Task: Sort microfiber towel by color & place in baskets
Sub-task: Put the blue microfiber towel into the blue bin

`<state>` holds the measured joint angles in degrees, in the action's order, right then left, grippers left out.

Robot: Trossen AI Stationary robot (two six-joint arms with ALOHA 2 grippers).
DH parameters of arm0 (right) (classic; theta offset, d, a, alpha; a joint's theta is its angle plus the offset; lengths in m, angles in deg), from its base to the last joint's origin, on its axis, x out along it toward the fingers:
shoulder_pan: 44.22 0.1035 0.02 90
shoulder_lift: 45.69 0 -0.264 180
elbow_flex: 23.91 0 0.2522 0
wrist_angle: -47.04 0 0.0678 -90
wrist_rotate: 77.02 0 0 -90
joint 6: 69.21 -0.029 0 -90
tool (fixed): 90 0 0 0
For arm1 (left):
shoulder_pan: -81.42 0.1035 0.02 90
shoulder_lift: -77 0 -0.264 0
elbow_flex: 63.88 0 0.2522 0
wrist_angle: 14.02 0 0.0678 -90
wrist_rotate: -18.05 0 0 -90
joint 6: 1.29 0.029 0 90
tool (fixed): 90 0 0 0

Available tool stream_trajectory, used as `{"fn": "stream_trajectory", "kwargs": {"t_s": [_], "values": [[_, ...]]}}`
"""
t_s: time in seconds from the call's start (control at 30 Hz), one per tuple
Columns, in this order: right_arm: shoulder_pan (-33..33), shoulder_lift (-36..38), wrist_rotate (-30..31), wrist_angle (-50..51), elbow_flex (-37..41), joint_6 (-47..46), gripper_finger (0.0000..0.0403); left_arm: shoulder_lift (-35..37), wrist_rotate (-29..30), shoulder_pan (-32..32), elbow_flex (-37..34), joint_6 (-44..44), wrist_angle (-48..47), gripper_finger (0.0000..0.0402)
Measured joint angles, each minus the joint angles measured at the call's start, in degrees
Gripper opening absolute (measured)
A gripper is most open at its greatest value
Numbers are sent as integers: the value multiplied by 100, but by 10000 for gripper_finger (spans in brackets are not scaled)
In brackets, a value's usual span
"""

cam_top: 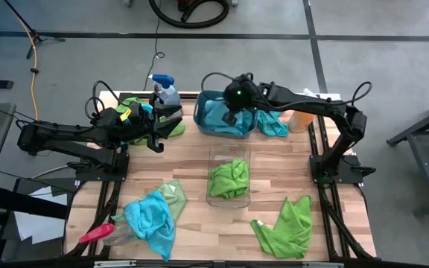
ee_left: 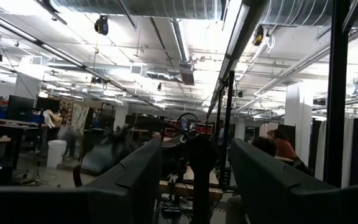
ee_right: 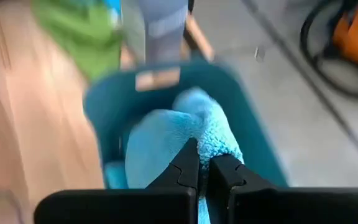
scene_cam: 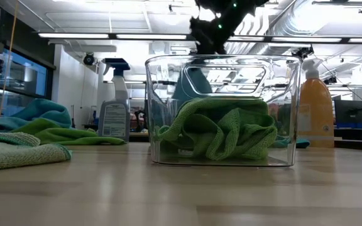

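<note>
My right gripper [ee_right: 202, 155] is over the teal-blue basket [ee_right: 104, 106], shut on a turquoise towel [ee_right: 179, 134]. In the high view it [cam_top: 233, 113] is above that basket [cam_top: 205, 112]. The clear basket [cam_top: 229, 175] at mid-table holds a lime green towel [scene_cam: 222, 129]. A turquoise towel [cam_top: 151, 217] and a green one [cam_top: 285, 227] lie flat near the front edge. My left gripper [ee_left: 194, 149] stands open at the far left [cam_top: 161, 128], tipped upward and touching nothing. My right gripper pinches a bunched fold of the turquoise towel [ee_right: 199, 132] between its shut fingertips, slanting down from above. The towel hangs below the fingers [scene_cam: 190, 85] inside the teal-blue basket's opening. I cannot tell whether its lower end rests on the basket's floor.
A spray bottle [cam_top: 166, 91] and a green towel [cam_top: 171, 131] sit by my left gripper. An orange bottle [cam_top: 302, 117] and another turquoise towel [cam_top: 272, 123] are right of the teal-blue basket. A red-handled tool [cam_top: 95, 234] lies at the front left corner.
</note>
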<state>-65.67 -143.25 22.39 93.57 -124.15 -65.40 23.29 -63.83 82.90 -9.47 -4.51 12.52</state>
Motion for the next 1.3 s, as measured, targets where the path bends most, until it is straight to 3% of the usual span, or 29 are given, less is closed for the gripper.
{"fn": "stream_trajectory", "kwargs": {"t_s": [0.17,0.5,0.77,0.97,1.1,1.3], "values": [[-149,-6,17,361,115,-623,0,0,10,0,0,135,-3,177],[-720,-609,-545,-317,116,-2581,0,0,17,0,-4,91,-7,177],[-694,-1769,-1033,-217,116,-3097,0,0,17,-1,-4,30,-7,177],[-692,-2051,-1163,-134,120,-3246,2,0,17,0,-4,25,-9,177],[-712,-2037,-1324,-116,120,-3334,30,0,15,0,-4,23,-12,177],[-716,-1922,-1662,52,4,-3053,123,0,17,0,-4,25,-19,177]]}}
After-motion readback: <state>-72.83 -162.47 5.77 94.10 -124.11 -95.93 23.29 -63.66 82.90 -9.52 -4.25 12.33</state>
